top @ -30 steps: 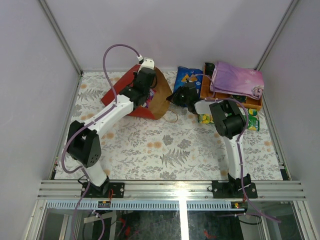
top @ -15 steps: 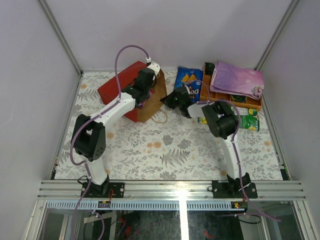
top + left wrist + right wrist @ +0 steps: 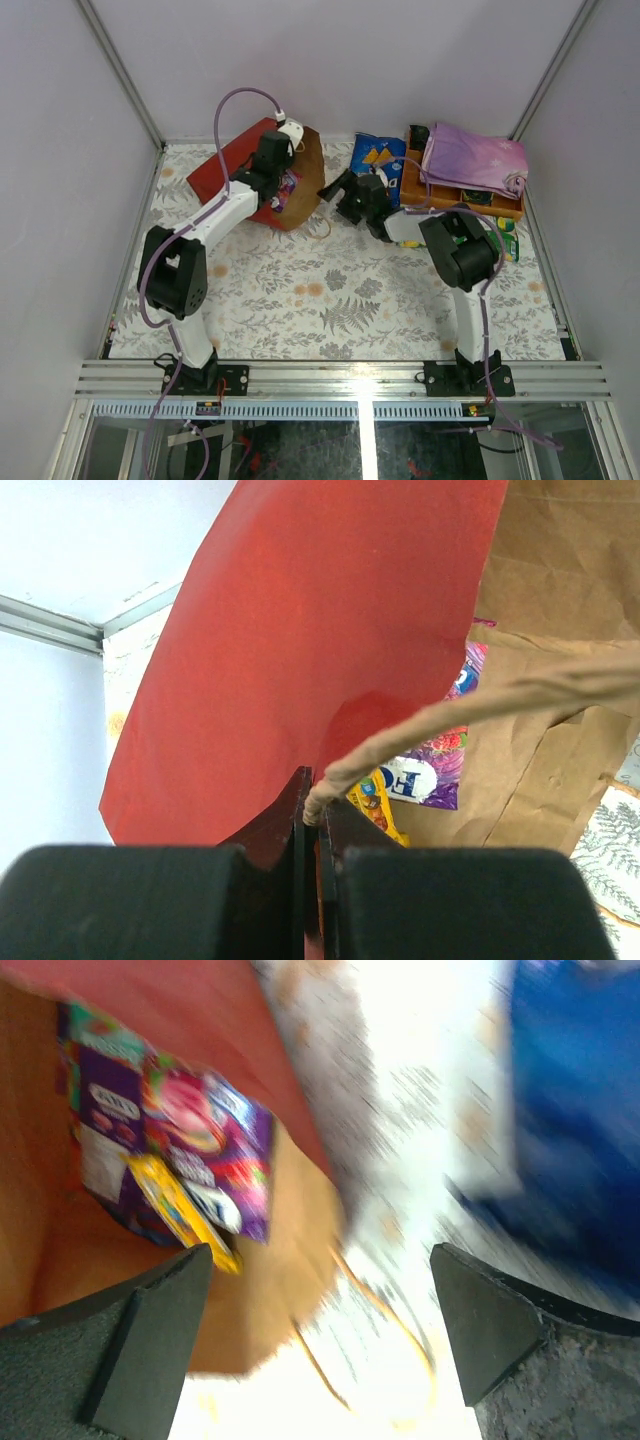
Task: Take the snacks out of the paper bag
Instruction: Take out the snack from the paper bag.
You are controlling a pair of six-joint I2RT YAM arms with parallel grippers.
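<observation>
The paper bag (image 3: 245, 160) lies tilted at the back left, red outside, its brown mouth (image 3: 308, 178) facing right. My left gripper (image 3: 293, 143) is at the bag's upper rim, shut on a string handle (image 3: 420, 735). Inside the bag are a purple candy pack (image 3: 440, 765) and a small yellow pack (image 3: 375, 800), also seen as the purple pack (image 3: 190, 1150) and yellow pack (image 3: 180, 1210) in the blurred right wrist view. My right gripper (image 3: 333, 192) is open just outside the mouth, holding nothing. A blue Doritos bag (image 3: 378, 155) lies on the table behind it.
An orange wooden tray (image 3: 455, 192) with a folded purple cloth (image 3: 472, 155) stands at the back right. A green pack (image 3: 506, 238) lies beside my right arm. The bag's other string handle (image 3: 318, 228) trails on the floral tablecloth.
My right gripper has opened and turned its jaws toward the bag's mouth. My left gripper, still pinching the handle, has shifted, and the bag has tilted with it.
</observation>
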